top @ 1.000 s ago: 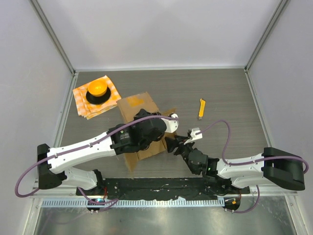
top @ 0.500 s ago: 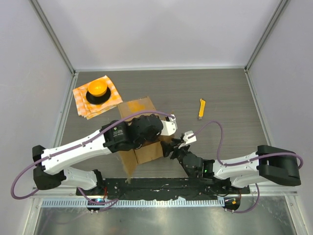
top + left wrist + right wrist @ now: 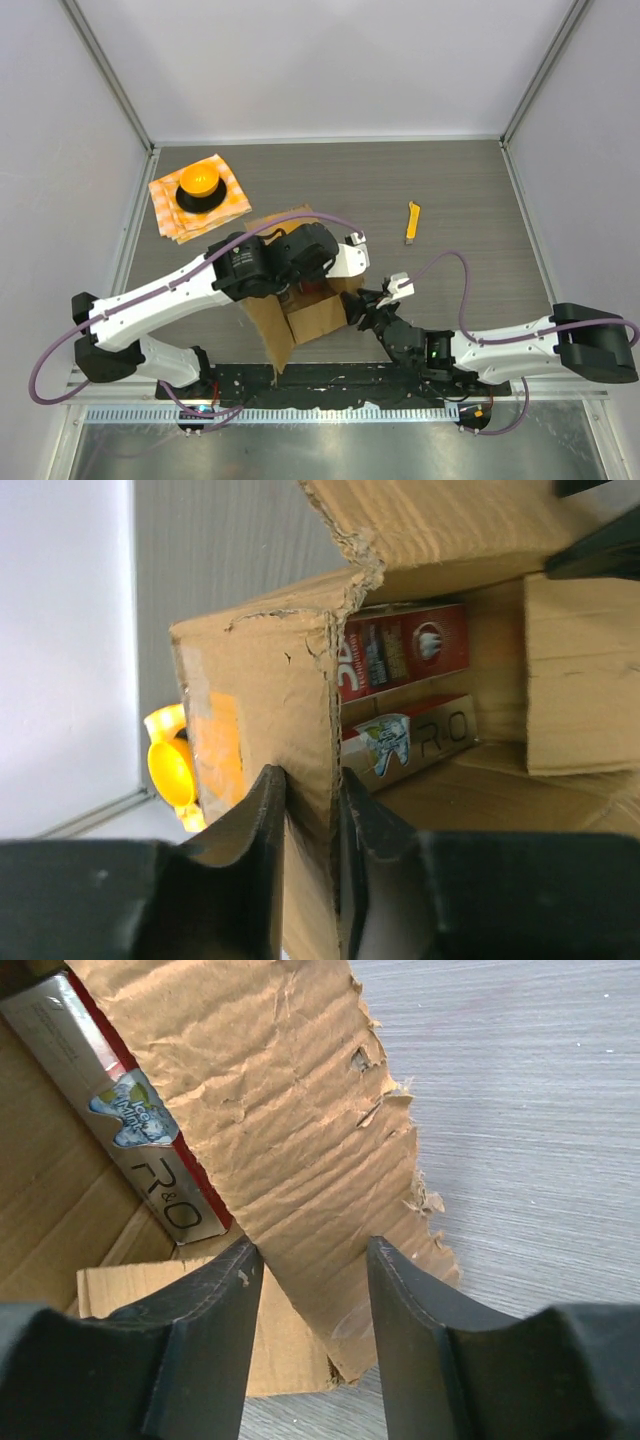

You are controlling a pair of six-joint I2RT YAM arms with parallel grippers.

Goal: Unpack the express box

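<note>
Express box [image 3: 315,318] nearer (mouth upward)

express box [image 3: 316,318]: we see it mid-table, nr front edge, btwn both arms.
cartons [image 3: 404,656]: two, side by side in box.
cloth [image 3: 175,220]: behind-left of box; round obj [image 3: 198,183] on it.
knife [image 3: 412,222]: behind-right of box, well apart.

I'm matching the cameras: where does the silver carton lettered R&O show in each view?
Top external: not made out inside the brown corrugated cardboard express box.
Left wrist: silver rectangular carton at centre-right, below a red carton.
Right wrist: upper left, beside the torn flap.
Shared landmark: the express box's open top.
</note>
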